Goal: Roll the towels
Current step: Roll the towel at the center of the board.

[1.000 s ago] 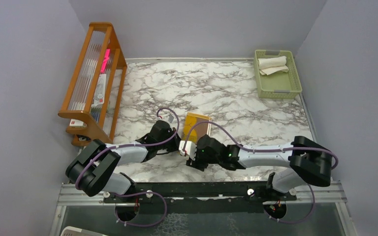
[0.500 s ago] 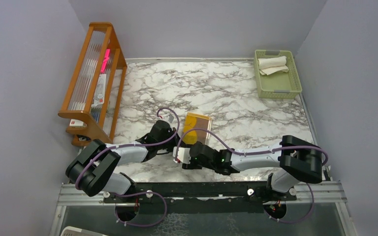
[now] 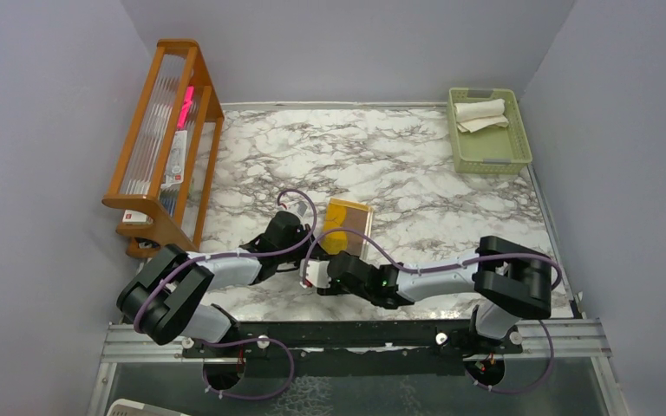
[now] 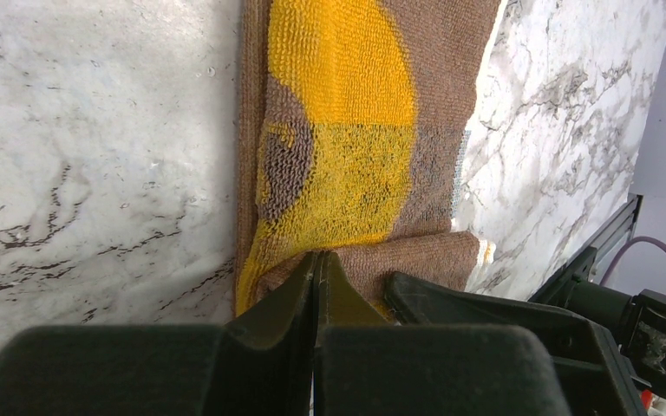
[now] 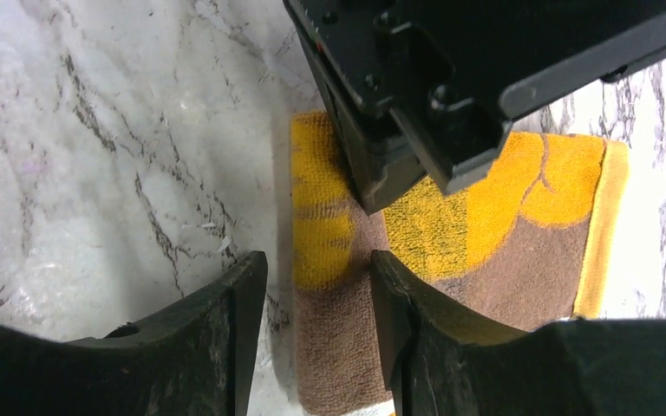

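top view: a pale green basket [image 3: 520, 149] at the far right corner of the marble table [image 3: 416, 173] held one cream-white towel [image 3: 479, 113], loosely folded. a wooden rack [image 3: 160, 139] at the left held flat packets, too small to identify. a yellow-and-brown towel [image 3: 349, 222] lay flat at mid-table, near edge.

left wrist view: the left gripper [image 4: 316, 270] had its fingers pressed together, tips at the towel's folded near edge; whether cloth was caught between them cannot be told.

right wrist view: the right gripper [image 5: 316, 303] had its fingers spread, straddling one end of the towel.
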`<state>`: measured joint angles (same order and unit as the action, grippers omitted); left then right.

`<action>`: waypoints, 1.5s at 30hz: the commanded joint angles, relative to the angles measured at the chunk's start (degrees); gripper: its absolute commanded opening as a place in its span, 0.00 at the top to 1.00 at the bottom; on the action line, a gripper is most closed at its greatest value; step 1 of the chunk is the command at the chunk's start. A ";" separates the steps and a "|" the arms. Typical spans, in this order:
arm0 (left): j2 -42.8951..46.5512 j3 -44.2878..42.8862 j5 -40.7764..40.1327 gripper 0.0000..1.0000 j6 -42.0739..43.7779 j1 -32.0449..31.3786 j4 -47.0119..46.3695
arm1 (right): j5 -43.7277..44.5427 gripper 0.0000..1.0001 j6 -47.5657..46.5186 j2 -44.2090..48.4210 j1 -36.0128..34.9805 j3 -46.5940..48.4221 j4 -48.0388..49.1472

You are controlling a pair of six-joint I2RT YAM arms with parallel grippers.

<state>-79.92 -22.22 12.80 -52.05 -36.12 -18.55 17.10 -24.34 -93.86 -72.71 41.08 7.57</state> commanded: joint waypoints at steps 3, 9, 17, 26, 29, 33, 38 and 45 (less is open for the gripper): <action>-2.08 0.48 -3.83 1.00 3.13 0.21 8.23 | 1.32 0.54 -0.24 -4.86 -0.17 1.23 -4.67; -1.59 0.27 -3.79 1.00 3.56 0.23 8.94 | 4.55 0.56 1.06 -7.92 0.79 2.44 -7.06; -1.50 -1.75 -3.47 1.00 6.17 0.30 11.27 | 4.32 0.67 2.28 -8.19 2.92 4.08 -10.29; 1.91 -3.69 -0.49 1.00 7.49 5.38 13.90 | -7.34 0.96 8.32 -1.18 4.03 5.25 -16.41; 5.42 -6.05 1.65 0.97 8.34 9.20 16.68 | -14.49 0.99 10.37 1.93 4.06 5.41 -16.79; 10.12 -11.73 1.87 0.84 10.31 12.87 22.74 | -23.18 0.99 12.79 3.31 6.02 7.11 -18.67; 14.57 -14.79 2.72 0.78 12.26 15.21 26.98 | -30.64 0.98 18.37 2.01 9.45 12.10 -22.13; 23.51 -12.06 4.25 0.74 13.33 15.60 26.64 | -44.84 0.99 23.64 -3.19 20.95 20.73 -26.37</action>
<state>-61.47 -36.01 14.66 -40.23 -20.82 6.59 -16.27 -5.28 -93.76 -57.21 56.71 -15.11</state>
